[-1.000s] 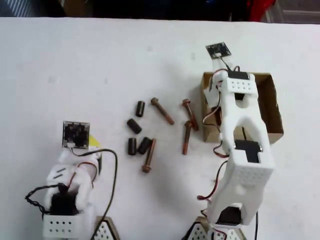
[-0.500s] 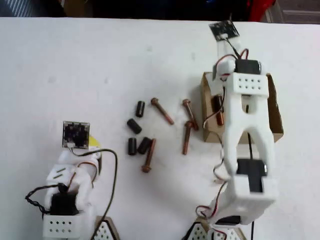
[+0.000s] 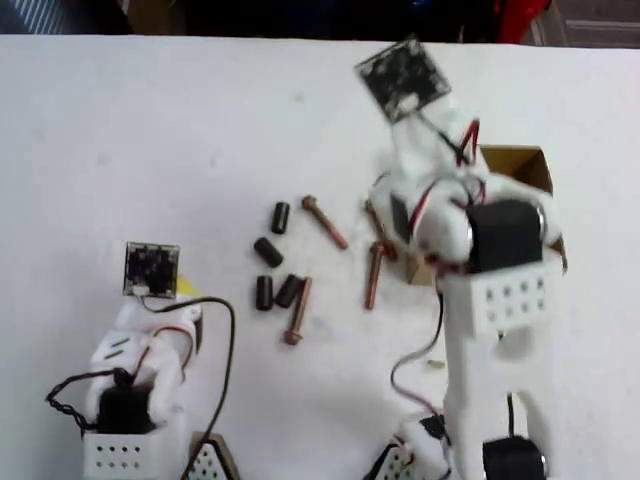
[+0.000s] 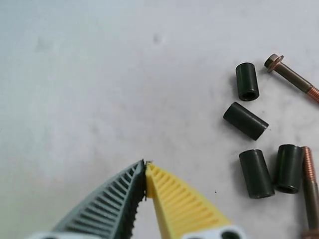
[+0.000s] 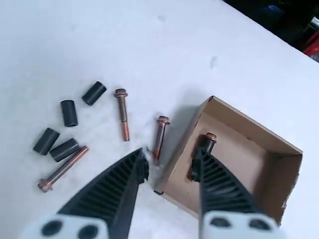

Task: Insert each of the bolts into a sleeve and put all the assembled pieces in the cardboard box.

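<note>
Right gripper, right wrist view: jaws apart, above near wall of cardboard box; assembled piece inside. Nearest bolt just outside box, long axis toward gripper, head at far end.

Left wrist view: left gripper jaws together; sleeves off yellow-finger side.

High view: sleeves nearer left arm, bolt nearer right.

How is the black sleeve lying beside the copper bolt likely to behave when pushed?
Lying on its side, the short cylindrical sleeve would probably roll. It looks rigid, and the bolt alongside may block it.

High camera overhead looking down, wrist cameras close, angled down, all sharing the sleeves
</note>
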### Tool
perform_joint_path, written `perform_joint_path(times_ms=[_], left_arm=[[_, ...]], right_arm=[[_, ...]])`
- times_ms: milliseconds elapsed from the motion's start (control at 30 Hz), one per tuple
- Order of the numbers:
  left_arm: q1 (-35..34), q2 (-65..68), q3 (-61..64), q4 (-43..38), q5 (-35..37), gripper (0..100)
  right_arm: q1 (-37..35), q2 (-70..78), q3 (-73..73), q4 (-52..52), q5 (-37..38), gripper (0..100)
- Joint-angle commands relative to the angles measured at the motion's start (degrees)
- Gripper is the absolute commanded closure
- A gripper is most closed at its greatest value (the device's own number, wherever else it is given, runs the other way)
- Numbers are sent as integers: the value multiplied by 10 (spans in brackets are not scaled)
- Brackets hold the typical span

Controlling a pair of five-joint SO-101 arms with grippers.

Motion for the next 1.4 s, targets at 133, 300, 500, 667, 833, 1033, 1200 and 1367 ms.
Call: perform_joint_path(times_ms=[133,300,500,667,833,1033,1200,1367], left_arm=[[-6,0,-78,73,-9,969],[-6,0,-101,108,-9,969],[-58,0,-98,87,-7,969],[-83,0,-77,55,-5,969],[-83,0,-69,41,-6,969],[-84,0,-69,41,-8,969],[-116,0,-68,46,-8,969],[-143,0,-68,47,-8,969]], right_arm=[[-118,-84,21,69,-6,872],[-143,-107,179,4,-6,872],[-145,-113,383,-175,-10,872],[-145,-111,461,-291,-104,872],[-171,-109,472,-329,-119,872],[-198,-70,418,-324,-119,872],[-201,67,315,-291,-93,872],[-201,196,229,-291,-35,871]])
